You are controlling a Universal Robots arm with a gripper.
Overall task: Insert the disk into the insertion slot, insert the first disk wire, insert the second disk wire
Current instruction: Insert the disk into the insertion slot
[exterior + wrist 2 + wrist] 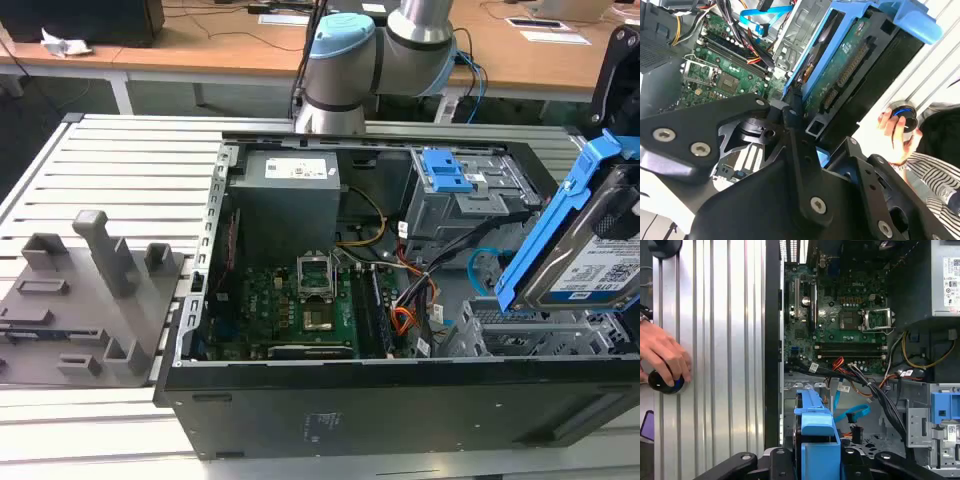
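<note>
Slatted bench [130, 160] | hand [817, 457] clamps disk [585, 250] | tilted above insertion slot [530, 335]

A robotics lab: slotted aluminium bench [120, 160], wooden desks [200, 50] behind.

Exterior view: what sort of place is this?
Probably a robotics lab: a robot arm holds the disk over an open computer case on a slotted aluminium table, with desks behind.

The gripper [817, 459] grips the disk [813, 416] near the curling second disk wire [855, 414].
</note>
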